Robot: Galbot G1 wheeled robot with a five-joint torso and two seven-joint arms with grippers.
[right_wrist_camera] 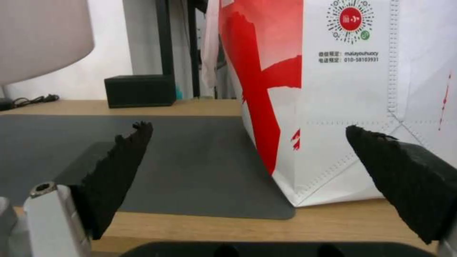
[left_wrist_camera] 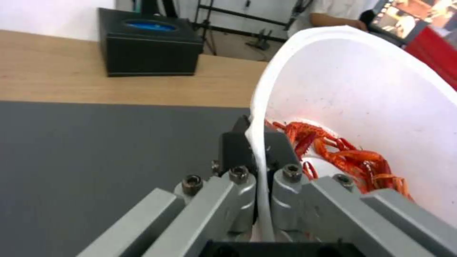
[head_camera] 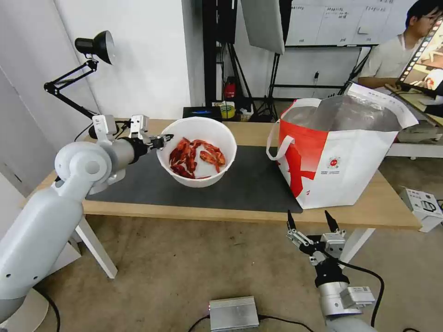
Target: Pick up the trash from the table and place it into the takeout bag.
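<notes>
Currently our left gripper [head_camera: 162,139] is clamped on the near-left rim of the bowl [head_camera: 197,151], which sits tilted over the mat [head_camera: 249,184]. Bag [head_camera: 341,152] lies well to the bowl's right on the surface [head_camera: 392,207], mouth open upward. Right gripper [head_camera: 311,221] hangs wide and empty below the surface edge, nearer the bag.

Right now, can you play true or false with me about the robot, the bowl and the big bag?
1. The left gripper pinches the rim of the white bowl. True.
2. The bowl holds green leaves. False: it holds red scraps.
3. The right gripper is open, below the table edge near the takeout bag. True.
4. The takeout bag lies flat on its side. False: it stands upright with its mouth open.
5. The bowl is inside the bag. False: it is over the dark mat, apart from the bag.
</notes>
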